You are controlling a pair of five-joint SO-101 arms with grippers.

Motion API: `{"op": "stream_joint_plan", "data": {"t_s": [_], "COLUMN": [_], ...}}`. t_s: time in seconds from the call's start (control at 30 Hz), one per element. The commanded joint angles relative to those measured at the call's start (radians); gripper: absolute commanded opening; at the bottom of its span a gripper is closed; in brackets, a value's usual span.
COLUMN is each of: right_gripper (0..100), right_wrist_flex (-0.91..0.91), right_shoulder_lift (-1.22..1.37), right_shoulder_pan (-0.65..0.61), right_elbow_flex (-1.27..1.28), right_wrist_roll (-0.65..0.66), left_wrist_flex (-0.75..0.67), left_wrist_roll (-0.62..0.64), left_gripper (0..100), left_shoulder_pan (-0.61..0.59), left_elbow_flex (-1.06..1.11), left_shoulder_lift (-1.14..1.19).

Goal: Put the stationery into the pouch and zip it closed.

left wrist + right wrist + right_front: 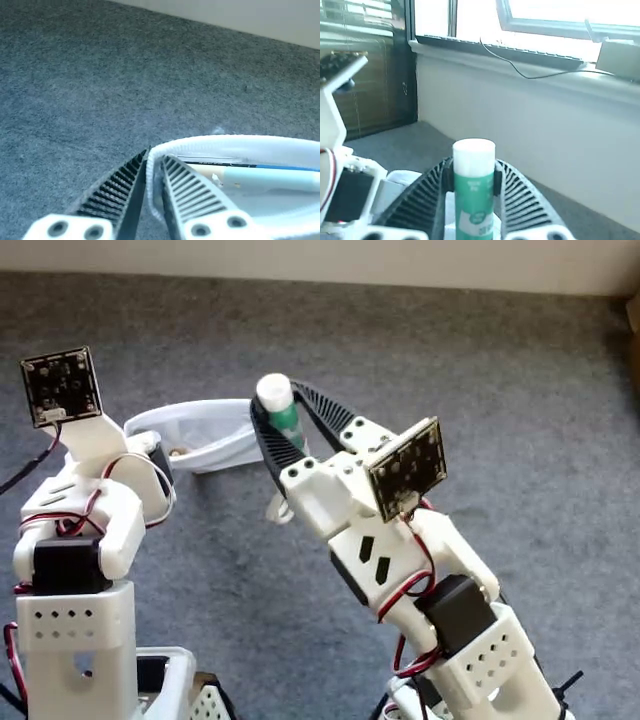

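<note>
On grey short-pile carpet (480,350), pale wall and window behind. White soft pouch (210,435) lies open, one end hidden behind my left arm, far end cut off in left wrist view. My left gripper (154,159) narrow, pinching its ribbed rim. My right gripper (473,170) clamps green glue stick (473,200) just beside pouch's other end, white cap outward, base hidden. Pale-blue pen (280,179) inside pouch.

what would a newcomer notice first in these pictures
The green-and-white plastic glue stick, held upright in the right gripper at one end of the open white translucent pouch. Next, the left gripper pinching the pouch's rim at the other end, with a pale blue pen lying inside.
</note>
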Motion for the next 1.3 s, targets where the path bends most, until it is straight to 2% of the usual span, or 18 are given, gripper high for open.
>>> {"op": "stream_joint_plan", "data": {"t_s": [0.0,0.23,0.53,0.77,0.9,1.27], "right_gripper": [0.6,0.6,0.6,0.6,0.6,0.6], "right_wrist_flex": [-0.156,-0.486,-0.707,-0.776,-0.814,-0.806], "right_shoulder_lift": [-0.021,0.031,0.277,0.375,0.449,0.518], "right_shoulder_pan": [-0.018,-0.019,-0.120,-0.159,-0.110,-0.085], "right_elbow_flex": [0.022,0.124,0.127,0.128,0.124,0.084], "right_wrist_roll": [-0.011,-0.005,-0.003,-0.003,-0.003,-0.005], "left_wrist_flex": [-0.015,-0.015,-0.017,-0.015,-0.015,-0.012], "left_wrist_roll": [0.011,0.011,0.011,0.011,0.011,0.011], "left_gripper": [1,1,1,1,1,1], "left_shoulder_pan": [0.013,0.013,0.013,0.013,0.013,0.008], "left_elbow_flex": [0.024,0.024,0.024,0.024,0.024,0.024], "left_shoulder_lift": [0.005,0.005,0.005,0.005,0.005,0.005]}}
